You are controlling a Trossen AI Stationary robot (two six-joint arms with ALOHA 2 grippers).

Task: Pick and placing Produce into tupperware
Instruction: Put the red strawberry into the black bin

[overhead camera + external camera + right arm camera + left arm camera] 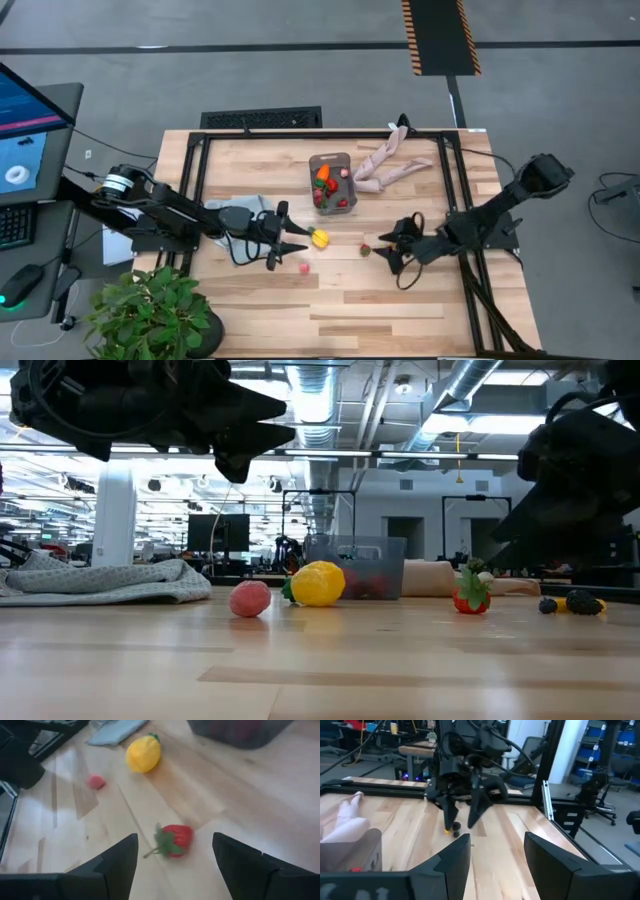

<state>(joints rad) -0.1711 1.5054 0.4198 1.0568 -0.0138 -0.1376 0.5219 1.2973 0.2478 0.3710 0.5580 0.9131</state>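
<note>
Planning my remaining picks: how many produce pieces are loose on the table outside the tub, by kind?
lemon: 1
strawberry: 1
pink berry: 1
dark berries: 2
small yellow piece, partly hidden behind them: 1
Total: 6

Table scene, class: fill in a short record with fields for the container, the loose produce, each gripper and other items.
container: tupperware near the table's far edge, already holding red and orange produce
loose produce: lemon, pink berry, strawberry, all on the wood
left gripper: left gripper open, empty, beside the lemon
right gripper: right gripper open, empty, strawberry lies ahead of its fingers
other items: grey cloth under the left arm, beige limb-shaped object beside the tupperware, potted plant at the table's near left corner
</note>
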